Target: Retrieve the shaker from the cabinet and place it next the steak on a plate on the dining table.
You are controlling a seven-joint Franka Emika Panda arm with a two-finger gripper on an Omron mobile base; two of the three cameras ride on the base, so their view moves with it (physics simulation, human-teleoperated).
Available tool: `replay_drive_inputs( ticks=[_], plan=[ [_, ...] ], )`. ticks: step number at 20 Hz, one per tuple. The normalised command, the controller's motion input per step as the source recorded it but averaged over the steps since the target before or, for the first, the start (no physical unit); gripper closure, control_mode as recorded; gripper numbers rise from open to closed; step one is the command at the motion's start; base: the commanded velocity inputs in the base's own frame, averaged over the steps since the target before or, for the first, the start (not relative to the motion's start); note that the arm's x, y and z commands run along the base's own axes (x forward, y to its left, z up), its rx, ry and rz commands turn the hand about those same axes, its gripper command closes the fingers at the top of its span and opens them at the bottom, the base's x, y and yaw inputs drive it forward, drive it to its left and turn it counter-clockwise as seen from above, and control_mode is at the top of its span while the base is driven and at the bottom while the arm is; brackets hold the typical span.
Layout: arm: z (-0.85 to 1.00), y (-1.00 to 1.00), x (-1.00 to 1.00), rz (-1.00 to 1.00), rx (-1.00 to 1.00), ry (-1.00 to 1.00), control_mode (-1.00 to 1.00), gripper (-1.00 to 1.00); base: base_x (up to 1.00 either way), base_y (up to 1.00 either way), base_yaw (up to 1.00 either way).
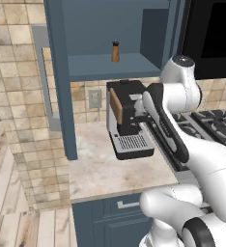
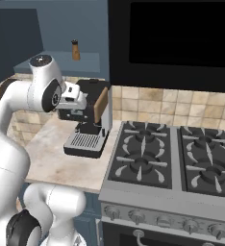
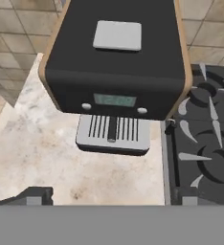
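Note:
The shaker (image 1: 115, 51) (image 2: 75, 50), slim brown wood with a dark cap, stands upright on the shelf of the open slate-blue cabinet (image 1: 100, 67) (image 2: 61, 62). My gripper (image 2: 70, 113) (image 3: 109, 198) hangs well below that shelf, over the counter just in front of the coffee machine, and points down. Its two dark fingertips (image 3: 36, 195) stand far apart with nothing between them, so it is open. The steak, the plate and the dining table are out of view.
A black coffee machine (image 1: 127, 120) (image 3: 116, 57) with a wooden side panel sits on the beige marbled counter (image 1: 93, 169) under the cabinet. A gas stove (image 2: 181, 158) adjoins on the right, beneath a black appliance (image 2: 181, 38). Blue drawers (image 1: 110, 217) lie under the counter.

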Motion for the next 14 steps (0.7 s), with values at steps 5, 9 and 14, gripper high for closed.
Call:
replay_drive_inputs(
  ticks=[5,9,14],
  plan=[
    [0.43,0.12,-0.02,0.01,0.05,-0.25,-1.00,-1.00,0.00,0.00,0.00],
    [0.31,0.22,0.00,0.00,0.04,-0.15,-1.00,-1.00,0.00,0.00,0.00],
    [0.27,0.28,0.00,0.01,0.02,-0.12,-1.00,-1.00,0.00,0.00,0.00]
  ],
)
